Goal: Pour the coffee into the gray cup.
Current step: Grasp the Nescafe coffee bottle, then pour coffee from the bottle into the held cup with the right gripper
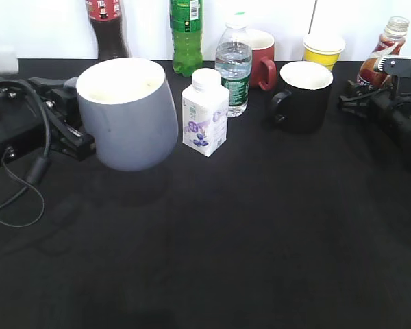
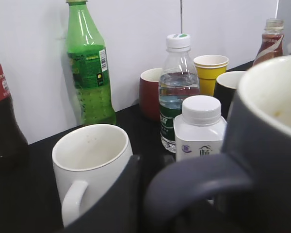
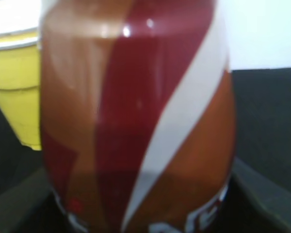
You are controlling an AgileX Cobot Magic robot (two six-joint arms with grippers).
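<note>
The gray cup [image 1: 127,123] is a blue-gray mug with a cream inside, held tilted well above the black table at the left. My left gripper [image 1: 77,133] is shut on its loop handle, which fills the foreground of the left wrist view [image 2: 199,179] beside a dark finger [image 2: 155,194]. The coffee bottle [image 1: 383,51] with its brown, red and white label leans at the far right back. My right gripper [image 1: 366,92] is shut on its lower body. The bottle [image 3: 136,121] fills the right wrist view, and the fingers [image 3: 140,216] show only as dark edges.
A white carton bottle [image 1: 205,113], a water bottle [image 1: 233,68], a green bottle [image 1: 186,34], a cola bottle [image 1: 106,27], a red mug [image 1: 262,58], a black mug [image 1: 303,96] and a yellow cup [image 1: 323,49] stand along the back. A white mug [image 2: 89,160] stands behind the gray cup.
</note>
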